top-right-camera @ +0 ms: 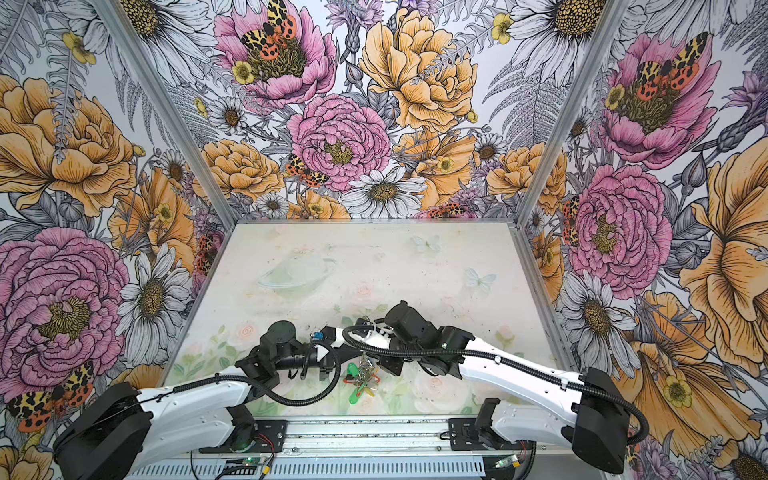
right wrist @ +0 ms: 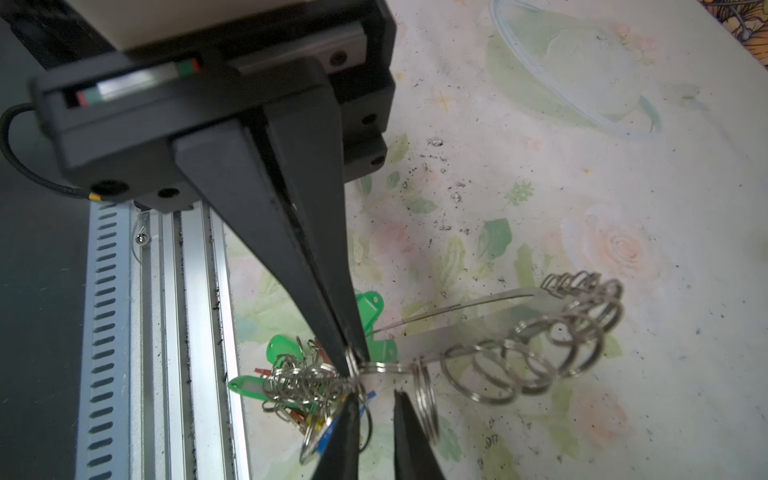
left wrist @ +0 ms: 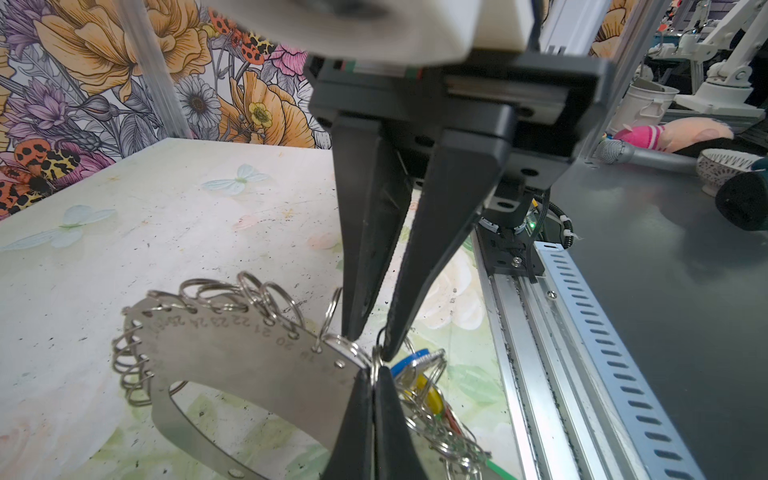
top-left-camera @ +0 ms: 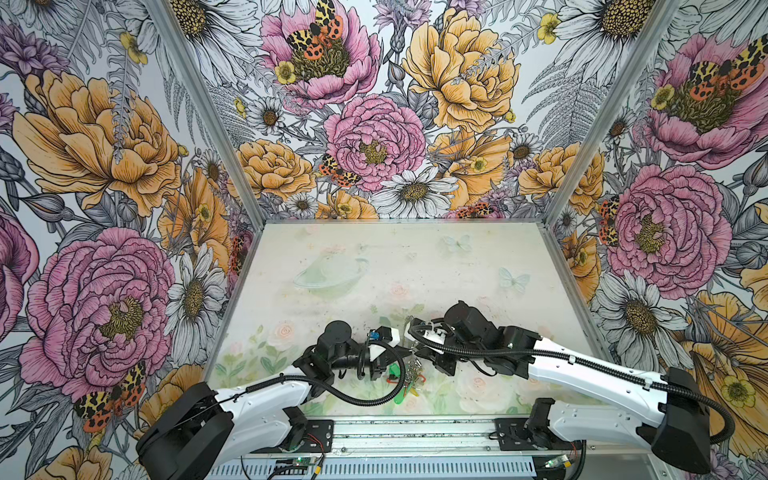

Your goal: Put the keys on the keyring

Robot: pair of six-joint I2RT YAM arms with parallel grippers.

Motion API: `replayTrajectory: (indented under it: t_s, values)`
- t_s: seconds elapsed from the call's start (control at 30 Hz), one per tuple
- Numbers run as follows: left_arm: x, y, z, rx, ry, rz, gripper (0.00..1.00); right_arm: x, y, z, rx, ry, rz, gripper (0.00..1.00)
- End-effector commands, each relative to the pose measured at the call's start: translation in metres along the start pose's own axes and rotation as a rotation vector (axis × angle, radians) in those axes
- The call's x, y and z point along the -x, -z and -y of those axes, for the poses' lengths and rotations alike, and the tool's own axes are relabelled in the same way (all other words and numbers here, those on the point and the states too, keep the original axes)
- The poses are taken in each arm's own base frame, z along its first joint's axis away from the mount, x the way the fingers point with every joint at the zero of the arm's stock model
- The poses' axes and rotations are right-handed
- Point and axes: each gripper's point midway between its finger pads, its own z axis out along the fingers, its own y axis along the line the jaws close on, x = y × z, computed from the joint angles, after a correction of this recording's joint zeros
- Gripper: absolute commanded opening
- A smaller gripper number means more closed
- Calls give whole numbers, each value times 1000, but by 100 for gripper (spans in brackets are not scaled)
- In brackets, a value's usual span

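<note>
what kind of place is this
Probably a robotics lab test cell: a left arm and right arm mounted on a rail, a table boxed in by floral walls, and another white arm past a grey bench outside.

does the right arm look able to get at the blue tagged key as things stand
Probably yes: the right gripper holds its jaws slightly open beside the blue-tagged key. But the key sits in a tangle of wire rings, and the left gripper, shut on the keyring, crowds it.
</note>
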Motion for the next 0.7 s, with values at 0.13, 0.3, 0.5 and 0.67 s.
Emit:
replayTrajectory:
  t_s: [0.13, 0.3, 0.5, 0.67]
  values:
    - [19, 7, -4, 29, -30, 74, 0, 1, -1, 15, -78, -19, 14, 17]
    - [20, 7, -4, 30, -30, 81, 0, 3, -1, 18, -93, -26, 19, 11]
    - [26, 7, -4, 26, -19, 117, 0, 9, -7, 11, -42, -33, 50, 10]
    - [31, 7, -5, 34, -9, 152, 0, 13, -12, 8, -16, -37, 66, 7]
